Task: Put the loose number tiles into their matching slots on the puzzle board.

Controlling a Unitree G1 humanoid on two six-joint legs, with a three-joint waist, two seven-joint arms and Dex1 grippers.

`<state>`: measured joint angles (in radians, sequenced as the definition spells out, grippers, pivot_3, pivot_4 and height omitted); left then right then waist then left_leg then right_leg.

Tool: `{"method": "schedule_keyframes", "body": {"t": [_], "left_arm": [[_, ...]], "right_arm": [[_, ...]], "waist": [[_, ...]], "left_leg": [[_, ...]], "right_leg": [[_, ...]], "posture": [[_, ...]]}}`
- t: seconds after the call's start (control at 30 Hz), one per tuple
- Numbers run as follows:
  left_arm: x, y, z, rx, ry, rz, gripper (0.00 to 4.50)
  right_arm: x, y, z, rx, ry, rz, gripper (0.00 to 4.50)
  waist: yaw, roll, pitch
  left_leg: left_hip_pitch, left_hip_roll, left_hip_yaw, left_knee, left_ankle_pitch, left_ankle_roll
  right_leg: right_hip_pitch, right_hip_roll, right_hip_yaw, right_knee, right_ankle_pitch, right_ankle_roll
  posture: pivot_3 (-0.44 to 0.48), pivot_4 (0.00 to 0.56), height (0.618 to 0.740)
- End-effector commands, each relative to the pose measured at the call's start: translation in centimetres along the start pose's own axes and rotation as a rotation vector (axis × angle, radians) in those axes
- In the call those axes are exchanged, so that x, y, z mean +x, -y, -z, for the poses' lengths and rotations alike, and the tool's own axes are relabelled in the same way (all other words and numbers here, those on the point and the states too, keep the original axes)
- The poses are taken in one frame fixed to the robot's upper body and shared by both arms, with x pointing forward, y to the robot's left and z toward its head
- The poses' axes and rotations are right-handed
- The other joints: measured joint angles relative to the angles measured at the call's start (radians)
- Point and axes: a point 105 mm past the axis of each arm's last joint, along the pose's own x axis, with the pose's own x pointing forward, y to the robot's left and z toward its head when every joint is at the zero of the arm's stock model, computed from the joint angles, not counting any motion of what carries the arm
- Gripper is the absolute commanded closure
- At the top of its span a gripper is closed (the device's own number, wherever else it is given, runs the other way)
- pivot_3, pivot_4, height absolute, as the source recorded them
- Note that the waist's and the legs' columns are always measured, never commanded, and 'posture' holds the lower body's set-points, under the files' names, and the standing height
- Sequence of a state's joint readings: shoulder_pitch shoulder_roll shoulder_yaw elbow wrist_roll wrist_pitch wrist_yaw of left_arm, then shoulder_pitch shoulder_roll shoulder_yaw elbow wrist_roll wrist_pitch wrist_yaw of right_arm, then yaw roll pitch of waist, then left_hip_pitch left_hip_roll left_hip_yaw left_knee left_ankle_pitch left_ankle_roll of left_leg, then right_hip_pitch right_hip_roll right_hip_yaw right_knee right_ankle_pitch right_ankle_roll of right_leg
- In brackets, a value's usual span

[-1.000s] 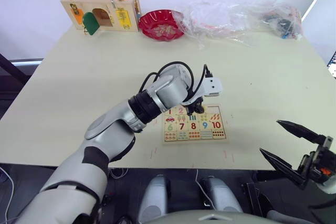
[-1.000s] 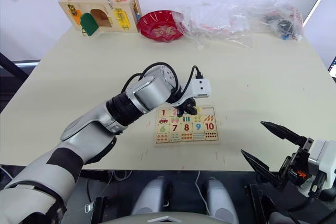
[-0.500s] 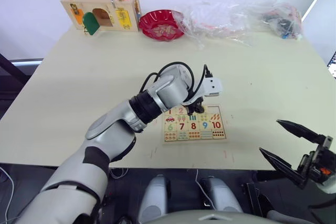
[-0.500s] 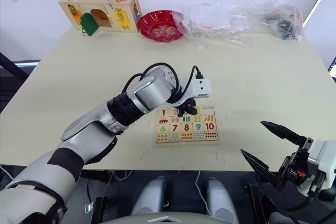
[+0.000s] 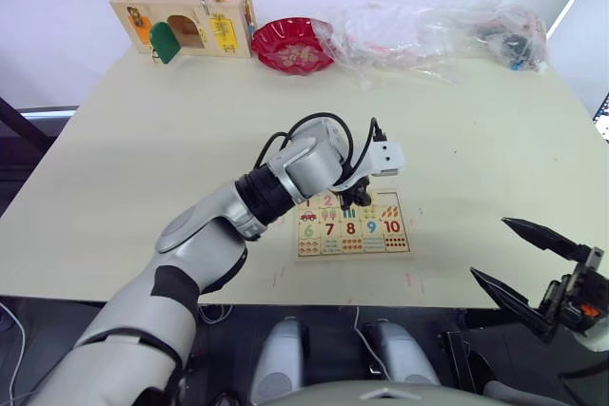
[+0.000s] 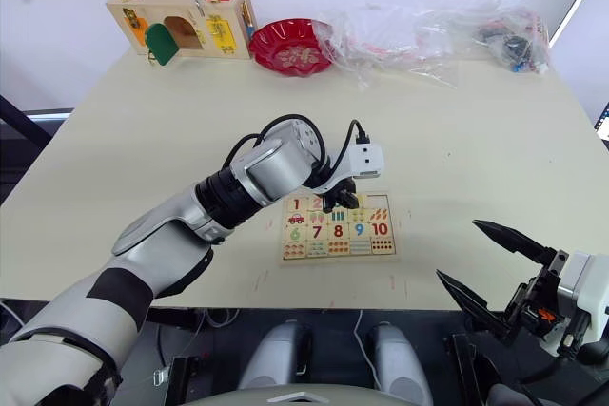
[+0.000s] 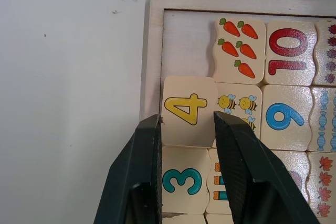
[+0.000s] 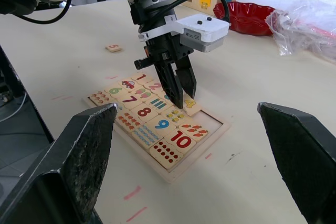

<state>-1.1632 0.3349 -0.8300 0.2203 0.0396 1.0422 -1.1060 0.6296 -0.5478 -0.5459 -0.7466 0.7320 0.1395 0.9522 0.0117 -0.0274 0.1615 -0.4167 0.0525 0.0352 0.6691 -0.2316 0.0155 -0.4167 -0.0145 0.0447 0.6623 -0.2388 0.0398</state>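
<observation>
Item: left gripper [image 7: 186, 129], jaws narrow and clamped on the yellow "4" tile [image 7: 188, 109], low over the upper row of the puzzle board [image 7: 153, 35]; the tile sat askew, overlapping the bees picture square [image 7: 237, 103], not yet flat in a recess; "3" tile [image 7: 184, 179] seated beside it; empty recess [image 7: 186, 43] at the board's corner, next to the carrots square [image 7: 239, 51]; "5" tile [image 8: 113, 48] lay loose on the table [image 5: 143, 159], well apart from the board; right gripper [image 5: 533, 268] wide open and idle off the table's near edge

Handling, as judged: square the tile to the slot beside the "3", lower until flat, then release; an early release risked leaving it riding on the bees square
</observation>
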Motion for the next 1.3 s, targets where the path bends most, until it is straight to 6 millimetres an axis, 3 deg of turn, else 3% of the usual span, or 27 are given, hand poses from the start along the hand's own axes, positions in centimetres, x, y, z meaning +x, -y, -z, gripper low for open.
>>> {"method": "schedule_keyframes", "body": {"t": [0.03, 0.47, 0.53, 0.6, 0.7, 0.73, 0.93, 1.07, 1.17, 1.27, 1.3], "left_arm": [[-0.4, -0.1, -0.7, 0.027, 0.022, -0.018, 3.55], [-0.4, -0.1, -0.5, 0.032, 0.019, -0.030, 3.55], [-0.5, 0.0, -0.6, 0.034, 0.020, -0.028, 2.53], [-0.5, 0.0, -0.6, 0.035, 0.022, -0.026, 1.85], [-0.6, 0.1, -0.8, 0.030, 0.030, -0.023, 0.33], [-0.6, 0.0, -0.8, 0.028, 0.032, -0.024, 0.08], [-3.1, -1.2, -1.4, -0.019, 0.155, -0.036, 0.08], [-5.4, -2.5, -1.2, -0.009, 0.364, -0.050, 0.08], [-6.1, -2.7, -0.5, -0.014, 0.432, 0.017, 0.08], [-5.4, -3.4, 0.0, 0.049, 0.475, 0.006, 0.08], [-5.0, -3.5, 0.2, 0.063, 0.476, 0.008, 0.30]], "right_arm": [[0.3, -0.5, -0.8, -0.037, 0.025, -0.024, 0.00], [0.4, -0.5, -0.9, -0.043, 0.029, -0.026, 0.00], [0.4, -0.5, -0.9, -0.043, 0.029, -0.026, 0.00], [0.4, -0.6, -0.9, -0.043, 0.028, -0.026, 0.00], [0.4, -0.6, -0.9, -0.042, 0.028, -0.026, 0.00], [0.4, -0.6, -0.8, -0.042, 0.028, -0.025, 0.00], [0.4, -0.7, -0.9, -0.043, 0.028, -0.024, 0.00], [0.3, -0.6, -0.8, -0.043, 0.026, -0.022, 0.00], [0.3, -0.6, -0.8, -0.042, 0.025, -0.021, 0.00], [0.3, -0.5, -0.8, -0.039, 0.024, -0.021, 0.00], [0.3, -0.5, -0.7, -0.039, 0.023, -0.021, 0.00]], "waist": [[0.000, 0.000, 0.000], [0.000, 0.000, 0.000], [0.000, 0.000, 0.000], [0.000, 0.000, 0.000], [0.000, 0.000, 0.000], [0.000, 0.000, 0.000], [-0.001, 0.000, 0.000], [-0.002, 0.001, 0.000], [0.001, 0.001, 0.000], [0.005, 0.001, 0.000], [0.004, 0.001, 0.000]], "left_leg": [[0.000, 0.000, 0.000, 0.000, 0.000, 0.000], [0.000, 0.000, 0.000, 0.000, 0.000, 0.000], [0.000, 0.000, 0.000, 0.000, 0.000, 0.000], [0.000, 0.000, 0.000, 0.000, 0.000, 0.000], [0.000, 0.000, 0.000, 0.000, 0.000, 0.000], [0.000, 0.000, 0.000, 0.000, 0.000, 0.000], [0.000, 0.000, 0.000, 0.000, 0.000, 0.000], [0.000, 0.000, 0.000, 0.000, 0.000, 0.000], [0.000, 0.000, 0.000, 0.000, 0.000, 0.000], [0.000, -0.001, 0.000, 0.000, 0.000, 0.000], [0.000, -0.001, 0.000, 0.000, 0.000, 0.000]], "right_leg": [[0.000, 0.000, 0.000, 0.000, 0.000, 0.000], [0.000, 0.000, 0.000, 0.000, 0.000, 0.000], [0.000, 0.000, 0.000, 0.000, 0.000, 0.000], [0.000, 0.000, 0.000, 0.000, 0.000, 0.000], [0.000, 0.000, 0.000, 0.000, 0.000, 0.000], [0.000, 0.000, 0.000, 0.000, 0.000, 0.000], [0.000, 0.000, 0.000, 0.000, 0.000, 0.000], [0.000, 0.000, 0.000, 0.000, 0.000, 0.000], [0.000, 0.000, 0.000, 0.000, 0.000, 0.000], [0.000, -0.001, -0.001, 0.000, 0.000, 0.000], [0.001, -0.001, 0.000, -0.001, 0.000, 0.000]], "posture": [[0.000, 0.150, 0.740], [0.000, 0.150, 0.740], [0.000, 0.150, 0.740], [0.000, 0.150, 0.740], [0.000, 0.150, 0.740], [0.000, 0.150, 0.740], [0.000, 0.150, 0.740], [0.000, 0.150, 0.740], [0.000, 0.150, 0.740], [0.000, 0.150, 0.740], [0.000, 0.150, 0.740]]}}
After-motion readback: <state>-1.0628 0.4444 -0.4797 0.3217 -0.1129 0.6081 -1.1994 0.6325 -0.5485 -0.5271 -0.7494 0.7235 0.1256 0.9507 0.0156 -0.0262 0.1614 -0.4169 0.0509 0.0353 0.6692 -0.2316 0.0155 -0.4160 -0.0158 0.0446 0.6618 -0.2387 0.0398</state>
